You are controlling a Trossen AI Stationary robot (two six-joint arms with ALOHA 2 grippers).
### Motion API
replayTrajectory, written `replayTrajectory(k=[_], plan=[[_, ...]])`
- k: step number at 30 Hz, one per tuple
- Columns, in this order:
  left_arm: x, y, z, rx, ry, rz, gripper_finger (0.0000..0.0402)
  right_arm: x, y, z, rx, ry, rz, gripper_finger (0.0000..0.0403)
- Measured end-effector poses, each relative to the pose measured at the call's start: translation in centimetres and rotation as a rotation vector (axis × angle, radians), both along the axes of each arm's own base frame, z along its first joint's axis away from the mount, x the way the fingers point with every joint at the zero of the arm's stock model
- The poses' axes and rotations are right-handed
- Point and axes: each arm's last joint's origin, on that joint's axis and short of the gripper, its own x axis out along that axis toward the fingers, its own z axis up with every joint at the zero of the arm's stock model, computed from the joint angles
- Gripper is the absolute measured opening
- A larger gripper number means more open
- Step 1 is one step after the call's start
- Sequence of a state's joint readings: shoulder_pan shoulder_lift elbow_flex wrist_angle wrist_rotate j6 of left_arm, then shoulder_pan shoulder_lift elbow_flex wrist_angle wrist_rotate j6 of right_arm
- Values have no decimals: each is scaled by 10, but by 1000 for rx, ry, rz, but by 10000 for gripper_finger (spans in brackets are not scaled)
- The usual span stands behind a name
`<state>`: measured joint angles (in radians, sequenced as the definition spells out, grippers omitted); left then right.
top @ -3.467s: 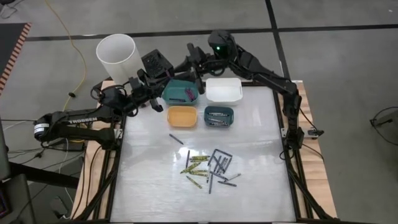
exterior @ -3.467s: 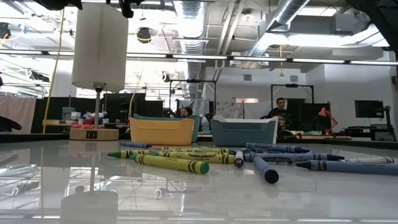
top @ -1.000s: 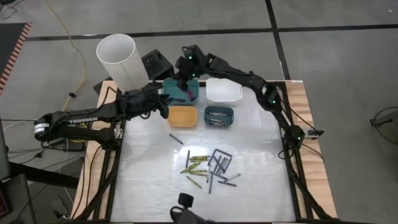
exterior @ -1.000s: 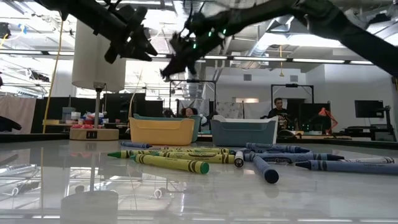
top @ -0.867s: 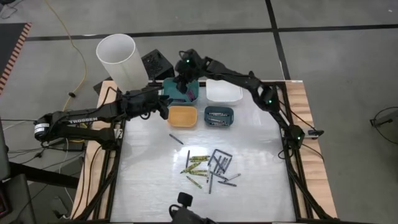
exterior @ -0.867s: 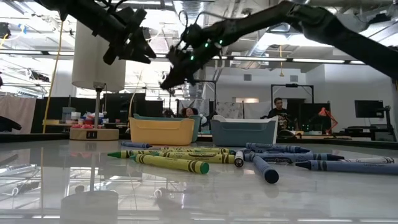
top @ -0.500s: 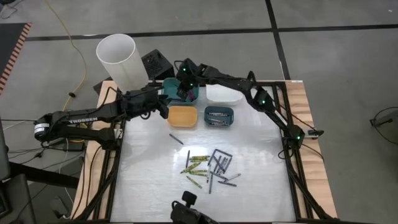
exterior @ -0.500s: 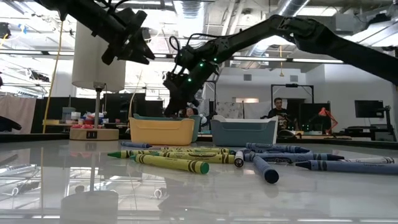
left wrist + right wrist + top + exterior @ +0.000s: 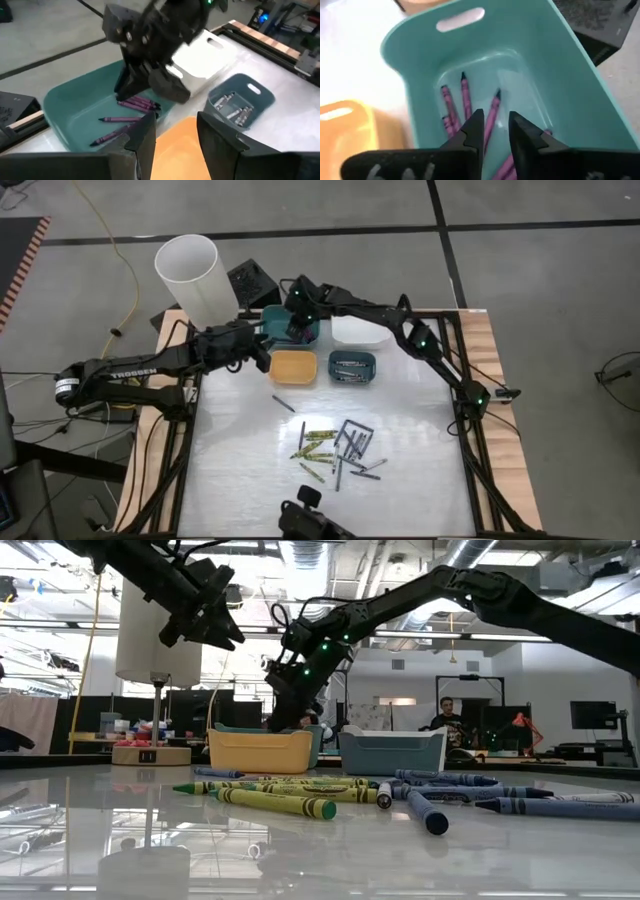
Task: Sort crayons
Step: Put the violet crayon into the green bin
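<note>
Several loose crayons (image 9: 335,448) in yellow-green, grey and blue lie in a heap on the table's near middle; they also show in the low view (image 9: 300,795). Purple crayons (image 9: 465,97) lie in the teal bin (image 9: 275,328) at the far side. My right gripper (image 9: 495,131) is open, low inside that bin, with its fingers just above the purple crayons; I cannot tell whether they touch. My left gripper (image 9: 175,132) is open and empty, and hovers at the far left edge of the orange bin (image 9: 293,366), next to the teal bin (image 9: 70,100).
A blue-grey bin (image 9: 352,366) with grey crayons and a white bin (image 9: 360,330) stand to the right of the orange and teal bins. A tall white cylinder (image 9: 190,275) stands at the far left corner. A dark object (image 9: 305,515) sits at the near edge.
My right gripper has gone down and a little toward the table's left, into the teal bin, and now stands low over the purple crayons.
</note>
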<state>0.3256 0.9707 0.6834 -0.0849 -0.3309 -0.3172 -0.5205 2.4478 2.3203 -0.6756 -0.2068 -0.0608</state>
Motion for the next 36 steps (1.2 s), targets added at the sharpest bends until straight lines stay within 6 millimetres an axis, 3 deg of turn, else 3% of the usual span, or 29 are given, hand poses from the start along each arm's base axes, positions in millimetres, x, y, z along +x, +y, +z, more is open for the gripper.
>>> replayTrajectory(k=[3,7,14,18,26,32,36], plan=[[0,-3,-3,-37,28,-103,144,-14,-2,24,-2,15,30,97],[4,-11,-13,-63,124,-285,158,-49,-2,90,-95,-51,37,103],[24,-19,-38,-129,245,-469,163,-136,17,218,-288,-262,-50,102],[42,-23,-55,-205,274,-488,163,-183,36,266,-392,-329,-143,102],[78,-31,-63,-269,490,-462,163,-258,89,323,-508,-410,-266,102],[104,-34,-61,-460,592,-326,163,-298,119,338,-467,-424,-363,102],[124,-47,-59,-579,588,-282,163,-321,138,342,-430,-427,-381,102]])
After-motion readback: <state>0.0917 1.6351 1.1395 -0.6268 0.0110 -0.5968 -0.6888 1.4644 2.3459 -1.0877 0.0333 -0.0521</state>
